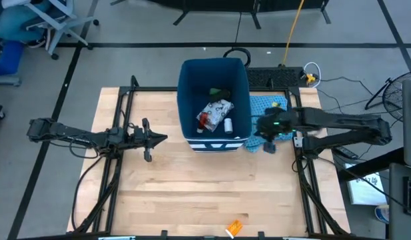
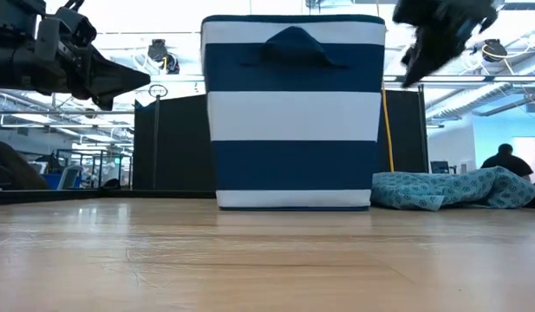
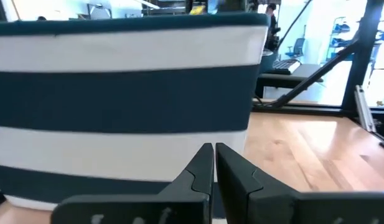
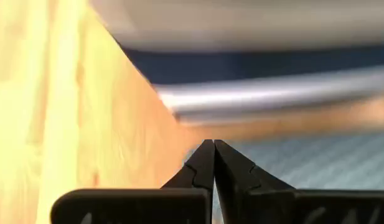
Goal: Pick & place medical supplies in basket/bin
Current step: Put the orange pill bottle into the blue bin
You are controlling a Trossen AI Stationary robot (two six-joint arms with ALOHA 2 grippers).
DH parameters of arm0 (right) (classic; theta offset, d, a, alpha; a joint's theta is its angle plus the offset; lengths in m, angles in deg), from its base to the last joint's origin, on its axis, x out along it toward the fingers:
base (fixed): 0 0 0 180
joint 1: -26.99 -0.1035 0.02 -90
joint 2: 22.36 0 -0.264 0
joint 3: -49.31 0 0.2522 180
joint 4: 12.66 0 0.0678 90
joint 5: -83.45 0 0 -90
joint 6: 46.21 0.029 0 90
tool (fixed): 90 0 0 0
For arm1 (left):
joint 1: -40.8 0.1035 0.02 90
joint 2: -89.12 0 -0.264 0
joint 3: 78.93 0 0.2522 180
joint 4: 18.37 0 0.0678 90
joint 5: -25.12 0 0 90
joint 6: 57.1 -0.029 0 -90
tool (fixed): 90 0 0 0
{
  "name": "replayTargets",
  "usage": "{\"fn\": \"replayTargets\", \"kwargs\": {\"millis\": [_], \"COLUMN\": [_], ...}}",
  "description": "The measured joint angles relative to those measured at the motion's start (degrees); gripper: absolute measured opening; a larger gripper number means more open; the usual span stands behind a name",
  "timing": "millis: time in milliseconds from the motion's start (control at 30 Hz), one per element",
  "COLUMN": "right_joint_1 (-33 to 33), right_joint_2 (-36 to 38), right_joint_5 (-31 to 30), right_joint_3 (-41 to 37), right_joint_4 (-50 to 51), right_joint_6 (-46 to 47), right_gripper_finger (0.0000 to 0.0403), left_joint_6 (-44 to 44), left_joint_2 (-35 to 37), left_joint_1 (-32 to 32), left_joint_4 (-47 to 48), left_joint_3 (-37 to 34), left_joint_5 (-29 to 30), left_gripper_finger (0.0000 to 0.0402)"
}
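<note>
The dark blue bin with white stripes stands at the table's far middle. In it lie a white patterned packet, a red little bottle, a small white bottle and a dark piece. A small orange item lies by the table's near edge. My left gripper is shut and level, left of the bin, pointing at its striped wall. My right gripper is shut and empty. It hangs tilted down beside the bin's right wall, above the light blue cloth.
The light blue cloth lies crumpled on the table right of the bin. Black frame rails run along the table's left and right sides. Bare wood spreads in front of the bin. A person shows far off in the room.
</note>
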Motion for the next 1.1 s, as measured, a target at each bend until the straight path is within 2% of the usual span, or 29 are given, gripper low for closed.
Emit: {"fn": "replayTargets", "kwargs": {"millis": [167, 333, 533, 700, 833, 1000, 1100], "right_joint_1": [-0.47, -0.45, -2.95, -8.50, -15.25, -26.13, -33.46], "right_joint_2": [12.96, 23.17, 29.09, 27.58, 25.26, 22.37, 18.75], "right_joint_5": [7.05, 13.70, 25.50, 25.03, 24.63, 18.27, 10.52], "right_joint_3": [-4.04, -10.33, -22.43, -27.16, -27.65, -26.45, -25.10], "right_joint_4": [-6.77, -15.84, -30.27, -34.16, -42.73, -54.45, -57.85], "right_joint_6": [-6.83, -3.91, 0.34, 2.83, 4.60, -0.69, -3.96], "right_gripper_finger": [0.0000, 0.0000, 0.0000, 0.0000, 0.0004, 0.0016, 0.0039], "left_joint_6": [-0.32, -0.68, -0.01, 1.41, 3.61, 5.12, 4.93], "left_joint_2": [0.00, -0.02, -0.01, -0.02, 0.00, 0.00, -0.01], "left_joint_1": [0.00, 0.00, 0.00, -0.01, 0.00, 0.00, 0.00], "left_joint_4": [0.56, 0.36, 0.36, 1.38, 3.58, 7.27, 8.09], "left_joint_3": [0.00, 0.00, 0.00, 0.00, 0.00, 0.00, 0.00], "left_joint_5": [0.66, 0.68, 0.95, 1.10, 1.06, 1.01, 0.88], "left_gripper_finger": [0.0021, 0.0021, 0.0021, 0.0021, 0.0021, 0.0021, 0.0021]}}
